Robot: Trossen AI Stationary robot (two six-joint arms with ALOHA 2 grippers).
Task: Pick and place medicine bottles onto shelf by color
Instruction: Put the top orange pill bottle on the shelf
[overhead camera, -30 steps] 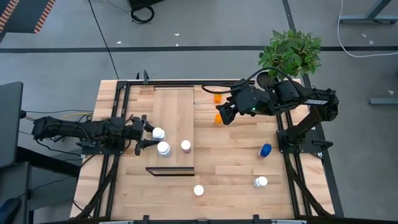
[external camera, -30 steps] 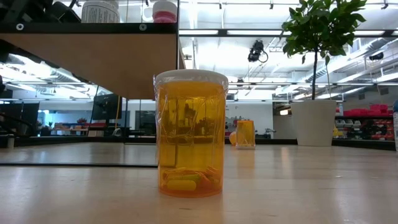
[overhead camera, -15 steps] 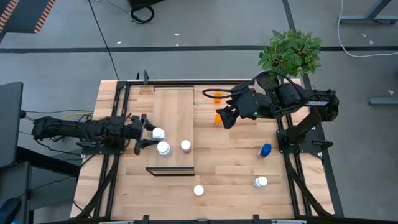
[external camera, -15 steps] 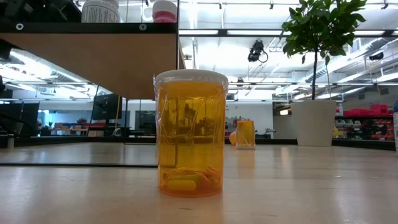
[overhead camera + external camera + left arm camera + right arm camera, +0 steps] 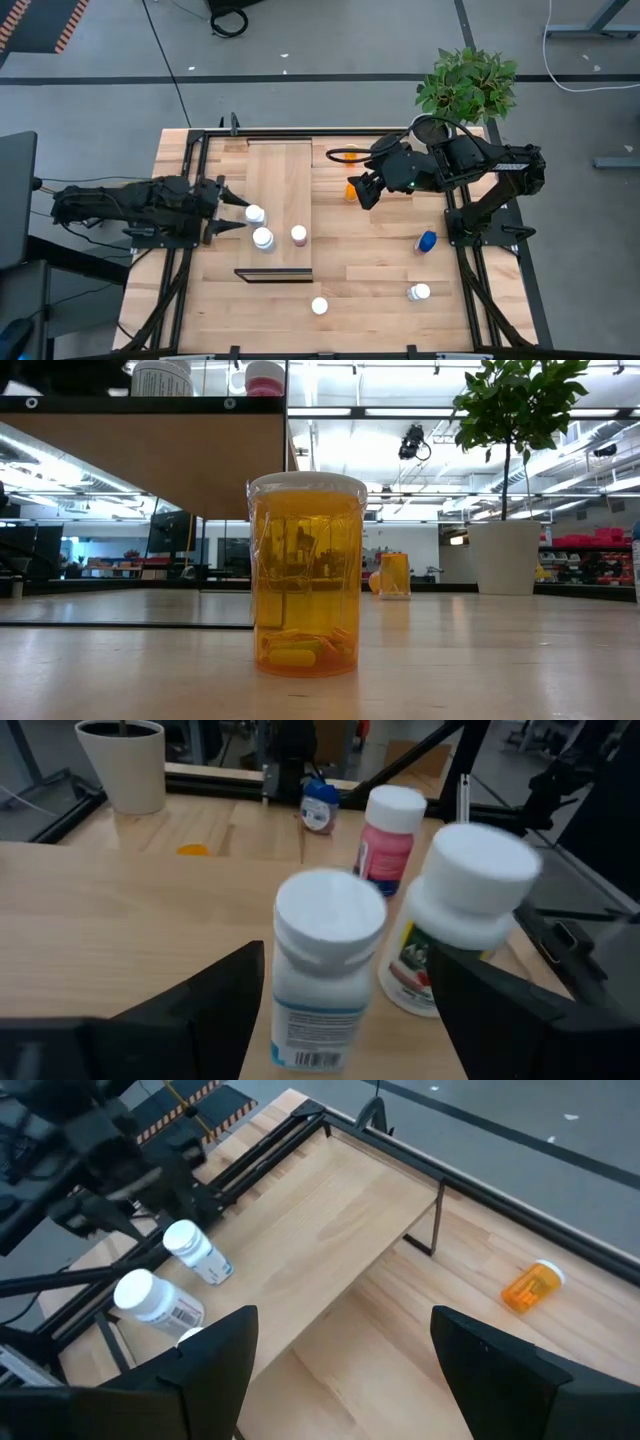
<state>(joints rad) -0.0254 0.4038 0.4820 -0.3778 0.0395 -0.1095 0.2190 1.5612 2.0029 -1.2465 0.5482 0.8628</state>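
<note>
Orange bottle (image 5: pixel 351 189) lies on the surface just beside the shelf (image 5: pixel 280 180), directly under the right claw (image 5: pixel 362 188), whose fingers gape wide and empty. Its long axis is level, so I judge a straight descent fits. Left claw (image 5: pixel 232 212), also wide, sits beside two white bottles (image 5: pixel 258 226) on the shelf.

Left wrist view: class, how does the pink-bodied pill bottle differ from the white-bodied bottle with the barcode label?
The pink-bodied pill bottle has a pink body, the white-bodied bottle a white, barcoded one. The pink one stands farther off, the white one nearer. Both stand upright, white-capped.
</note>
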